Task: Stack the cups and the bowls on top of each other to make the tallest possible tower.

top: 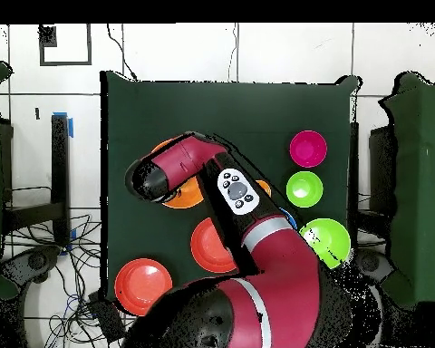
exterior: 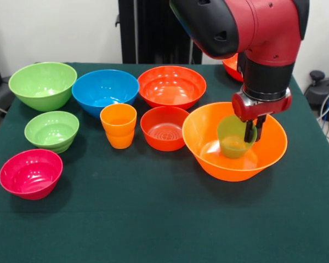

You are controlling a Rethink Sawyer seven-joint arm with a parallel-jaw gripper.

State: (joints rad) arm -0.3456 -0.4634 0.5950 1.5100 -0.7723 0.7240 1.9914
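My gripper [exterior: 253,135] reaches down into the largest orange bowl [exterior: 208,153] at the right of the front view. It is shut on the right rim of the translucent green cup [exterior: 233,138], which sits upright low inside that bowl. The orange cup [exterior: 118,126] stands alone at mid-table, between the small green bowl [exterior: 52,130] and the small red-orange bowl [exterior: 164,127]. In the overhead view the arm hides the gripper and the green cup; only an edge of the orange bowl [top: 190,196] shows.
Behind stand a large green bowl [exterior: 43,85], a blue bowl [exterior: 105,90] and a wide red-orange bowl [exterior: 171,86]. A pink bowl [exterior: 30,173] sits front left. Another red-orange bowl [exterior: 230,66] peeks from behind the arm. Everything rests on a dark green cloth [exterior: 153,219].
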